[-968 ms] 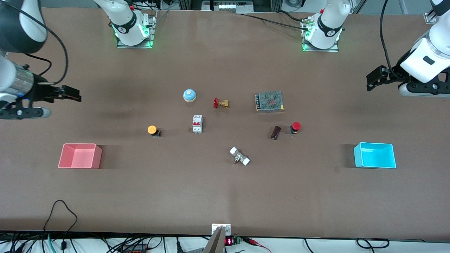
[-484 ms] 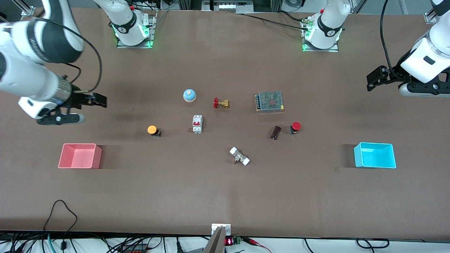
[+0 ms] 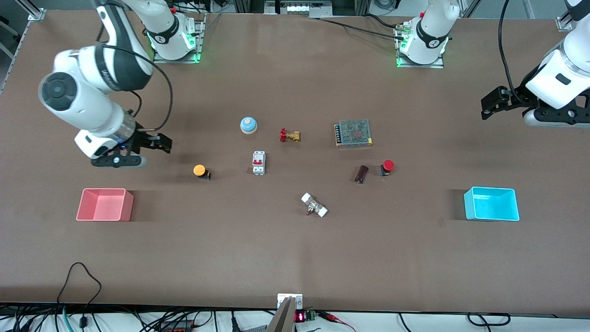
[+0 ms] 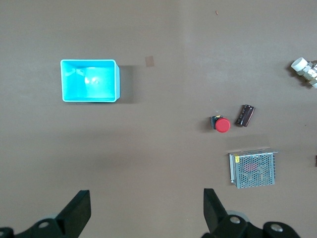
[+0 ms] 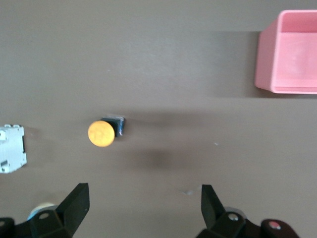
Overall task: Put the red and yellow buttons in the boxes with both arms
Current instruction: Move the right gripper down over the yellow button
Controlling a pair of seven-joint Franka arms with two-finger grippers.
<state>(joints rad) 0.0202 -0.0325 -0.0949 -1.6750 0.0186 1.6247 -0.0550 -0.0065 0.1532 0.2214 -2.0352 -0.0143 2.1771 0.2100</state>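
The yellow button (image 3: 200,171) lies on the table between the pink box (image 3: 104,204) and a white breaker; it also shows in the right wrist view (image 5: 102,133), with the pink box (image 5: 290,54). My right gripper (image 3: 161,142) is open and empty, over bare table beside the yellow button toward the right arm's end. The red button (image 3: 387,167) lies beside a dark cylinder; it shows in the left wrist view (image 4: 221,124), as does the cyan box (image 4: 89,80). The cyan box (image 3: 491,204) sits toward the left arm's end. My left gripper (image 3: 490,104) is open, empty and waits above that end.
A blue dome bell (image 3: 248,125), a brass valve with a red handle (image 3: 289,135), a mesh power supply (image 3: 353,133), a white breaker (image 3: 258,163), a dark cylinder (image 3: 361,174) and a white-capped fitting (image 3: 314,205) lie around the middle of the table.
My right arm has swung in from the table's end toward the yellow button, its gripper still open. The left arm has not moved.
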